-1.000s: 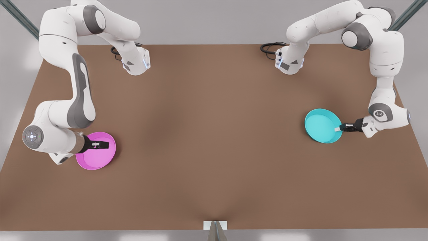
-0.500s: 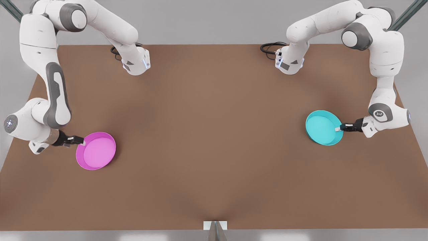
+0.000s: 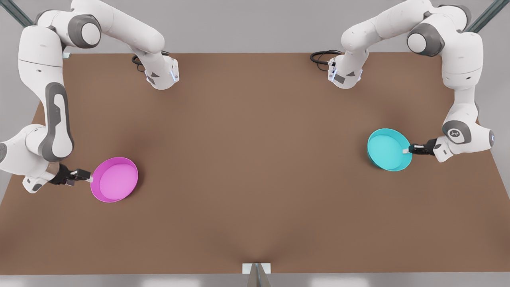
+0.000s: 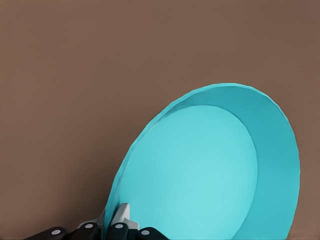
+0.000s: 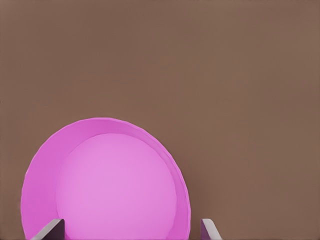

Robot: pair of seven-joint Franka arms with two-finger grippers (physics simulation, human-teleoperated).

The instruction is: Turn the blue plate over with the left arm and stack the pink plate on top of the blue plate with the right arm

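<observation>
Turquoise blue plate tilts up off my worktop, rim pinched in the left jaws; pink plate lies flat ahead of my spread right jaws

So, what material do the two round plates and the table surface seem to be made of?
The round turquoise blue plate and the round magenta pink plate look like smooth matte plastic: uniform colour, thin upright rims, soft shading without sharp reflections. The flat brown tabletop looks matte, like board or laminate; its plain, grainless surface leaves this open.
</observation>
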